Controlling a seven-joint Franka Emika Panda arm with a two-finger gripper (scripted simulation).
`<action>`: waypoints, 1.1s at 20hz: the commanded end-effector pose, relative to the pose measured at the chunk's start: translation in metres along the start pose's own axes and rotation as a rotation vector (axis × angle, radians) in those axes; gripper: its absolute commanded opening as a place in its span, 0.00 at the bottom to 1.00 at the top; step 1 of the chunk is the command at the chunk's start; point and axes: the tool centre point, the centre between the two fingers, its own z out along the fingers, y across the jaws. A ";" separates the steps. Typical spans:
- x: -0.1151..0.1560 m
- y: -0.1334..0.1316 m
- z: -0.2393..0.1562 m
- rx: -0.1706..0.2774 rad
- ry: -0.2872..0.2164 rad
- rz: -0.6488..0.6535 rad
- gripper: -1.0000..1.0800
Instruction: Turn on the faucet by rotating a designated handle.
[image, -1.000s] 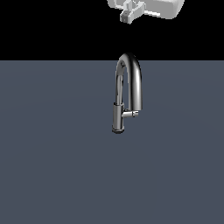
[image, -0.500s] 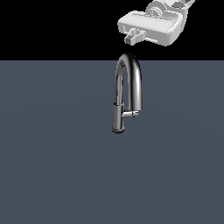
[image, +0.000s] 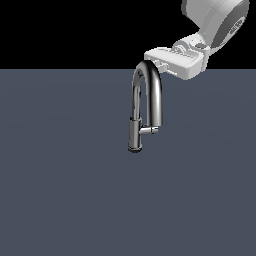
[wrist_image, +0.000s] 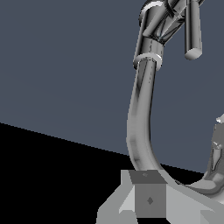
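The robot's white hand (image: 159, 63) hangs beside the crown of the faucet (image: 146, 107), on the exterior view's right of the arch and level with its top; whether its fingers stand wide or narrow cannot be told, since only one blocky fingertip (wrist_image: 149, 199) shows in the wrist view and the exterior view hides the gap behind the spout. The hand grips nothing visible. Behind it, the pale wrist and arm (image: 216, 22) slope up toward the exterior view's upper right corner, against a black backdrop. The chrome gooseneck rises from a darker cylindrical base (image: 135, 135) planted near the middle of the slate-grey table (image: 60, 190). The handle (image: 149, 130), a short thin rod, juts sideways from that base toward the exterior view's right, well below the hand and apart from it. In the wrist view the spout curves close past the fingertip, with the handle (wrist_image: 192, 30) far along it. Bare table spreads on every side of the faucet.
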 end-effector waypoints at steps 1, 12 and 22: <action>0.019 0.000 -0.001 0.043 -0.051 0.040 0.00; 0.095 0.005 0.008 0.213 -0.246 0.204 0.00; 0.124 0.010 0.018 0.282 -0.322 0.271 0.00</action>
